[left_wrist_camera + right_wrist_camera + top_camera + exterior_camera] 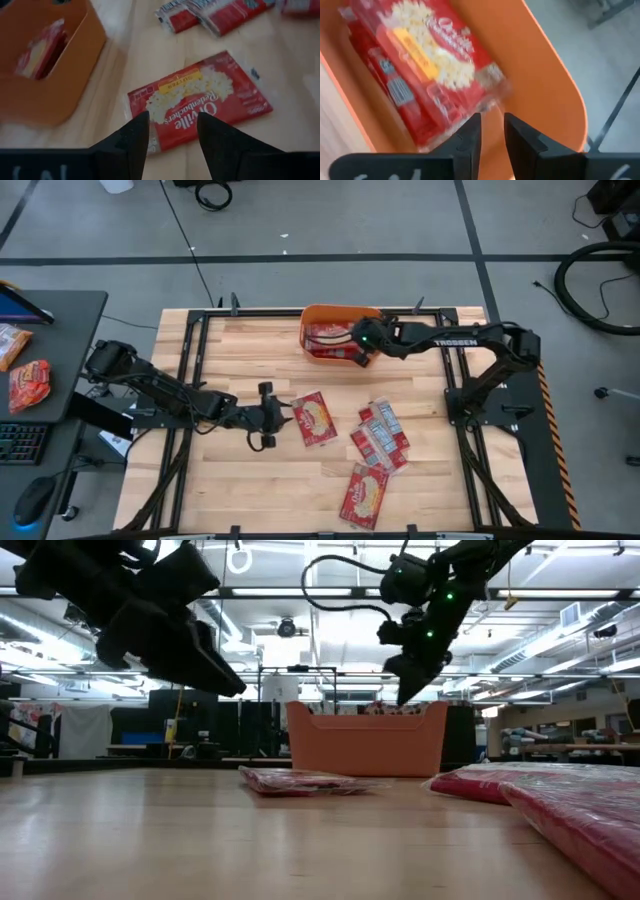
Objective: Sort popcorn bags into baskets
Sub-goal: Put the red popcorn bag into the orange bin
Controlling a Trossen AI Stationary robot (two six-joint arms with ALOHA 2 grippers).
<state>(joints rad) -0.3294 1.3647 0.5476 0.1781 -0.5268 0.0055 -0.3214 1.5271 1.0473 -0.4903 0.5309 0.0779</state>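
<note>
The orange basket (318, 315) (365, 740) stands at the table's far edge with red popcorn bags (420, 65) lying flat inside. My right gripper (360, 352) (492, 132) hangs over the basket's right part, fingers pointing down and narrowly open, holding nothing. One bag (313, 418) (200, 100) lies flat mid-table. My left gripper (268, 418) (172, 135) is open and hovers just left of it, raised off the wood (180, 630). Several more bags (382, 435) lie overlapped to the right, and another (365, 495) lies near the front edge.
The low view has bags (560, 800) lying close in front of the camera on the right and one (300, 780) before the basket. A dark side desk (60, 330) left of the table carries more packets (30, 383), a keyboard and a mouse. Bare wood (230, 480) lies front-left.
</note>
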